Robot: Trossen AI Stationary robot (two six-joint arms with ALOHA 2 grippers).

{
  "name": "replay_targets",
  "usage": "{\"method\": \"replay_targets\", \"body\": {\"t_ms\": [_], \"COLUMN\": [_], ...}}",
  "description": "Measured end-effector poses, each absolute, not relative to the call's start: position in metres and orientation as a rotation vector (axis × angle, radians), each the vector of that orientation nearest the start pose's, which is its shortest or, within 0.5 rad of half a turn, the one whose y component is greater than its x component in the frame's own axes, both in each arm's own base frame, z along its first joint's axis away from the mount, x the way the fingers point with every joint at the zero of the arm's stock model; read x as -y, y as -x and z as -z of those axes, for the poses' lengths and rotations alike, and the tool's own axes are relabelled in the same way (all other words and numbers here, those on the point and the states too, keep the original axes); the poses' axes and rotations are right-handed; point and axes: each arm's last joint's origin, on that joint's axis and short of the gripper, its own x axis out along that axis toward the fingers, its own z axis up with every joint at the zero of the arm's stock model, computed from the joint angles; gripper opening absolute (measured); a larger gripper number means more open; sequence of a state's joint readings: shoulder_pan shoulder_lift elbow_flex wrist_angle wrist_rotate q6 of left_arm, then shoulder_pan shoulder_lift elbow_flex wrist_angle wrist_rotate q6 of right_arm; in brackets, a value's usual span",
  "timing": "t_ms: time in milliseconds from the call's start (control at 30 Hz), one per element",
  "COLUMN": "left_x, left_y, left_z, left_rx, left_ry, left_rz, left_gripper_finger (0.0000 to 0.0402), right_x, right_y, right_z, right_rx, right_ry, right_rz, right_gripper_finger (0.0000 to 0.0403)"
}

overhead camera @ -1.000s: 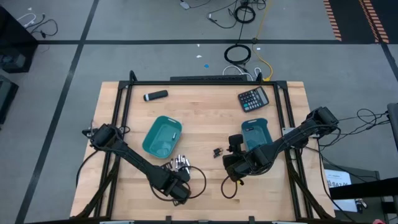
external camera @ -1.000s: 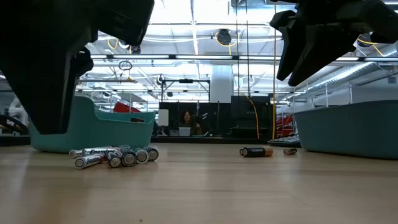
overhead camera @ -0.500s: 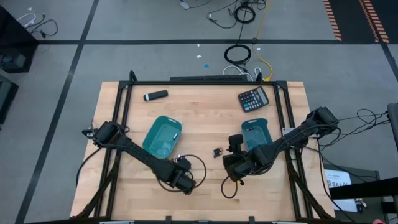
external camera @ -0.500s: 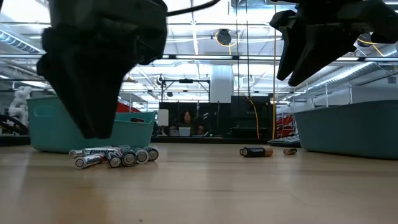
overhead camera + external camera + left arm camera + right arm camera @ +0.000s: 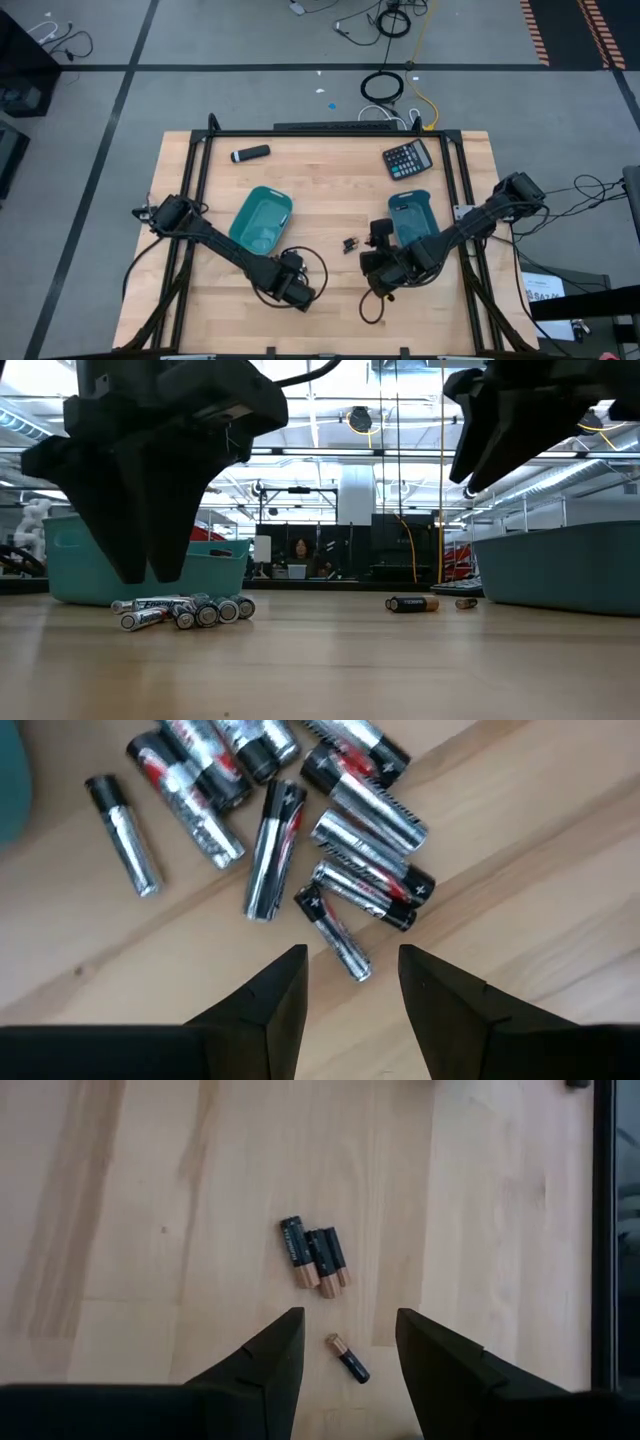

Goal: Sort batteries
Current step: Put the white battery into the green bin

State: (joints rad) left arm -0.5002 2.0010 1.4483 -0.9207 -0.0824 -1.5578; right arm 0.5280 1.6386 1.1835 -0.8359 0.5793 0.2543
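Observation:
The silvery batteries [image 5: 300,830] lie in a loose pile on the wood, beside the left teal bin [image 5: 215,565]; the pile [image 5: 185,610] also shows in the low view. My left gripper [image 5: 350,975] hangs open just above the pile's near side, fingers pointing down, with one thin silvery battery [image 5: 335,935] just ahead of the gap. A few dark batteries with copper ends [image 5: 315,1255] lie together, one more [image 5: 347,1357] apart from them. My right gripper [image 5: 345,1340] is open above that single one, well above the table [image 5: 520,420].
Two teal bins sit mid-table, the left one [image 5: 262,218] and a darker right one [image 5: 410,215]. A calculator [image 5: 408,158] and a black marker-like cylinder [image 5: 250,153] lie near the far edge. Bare wood stretches along the near edge [image 5: 330,330].
My left gripper has shifted only a little, staying by the silvery pile, and has turned about on the way. The batteries have stayed where they were.

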Motion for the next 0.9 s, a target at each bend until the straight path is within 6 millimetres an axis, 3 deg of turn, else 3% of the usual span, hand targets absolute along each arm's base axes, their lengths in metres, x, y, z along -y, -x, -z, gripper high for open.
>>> {"method": "replay_targets", "body": {"t_ms": [533,900], "left_x": [0.188,0.192], "left_y": [-0.329,-0.333], "left_z": [-0.17,-0.145], "left_rx": [-1.2,-1.244], "left_ry": [0.922,0.895], "left_rz": [-0.883,-0.918], "left_gripper_finger": [0.0166,0.0166], "right_x": [-0.172,-0.187], "right_y": [-0.258,-0.245], "right_z": [-0.225,-0.224], "right_rx": [-1.044,-1.037], "right_ry": [0.48,0.474], "right_rz": [0.098,0.069], "right_gripper_finger": [0.015,0.015]}}
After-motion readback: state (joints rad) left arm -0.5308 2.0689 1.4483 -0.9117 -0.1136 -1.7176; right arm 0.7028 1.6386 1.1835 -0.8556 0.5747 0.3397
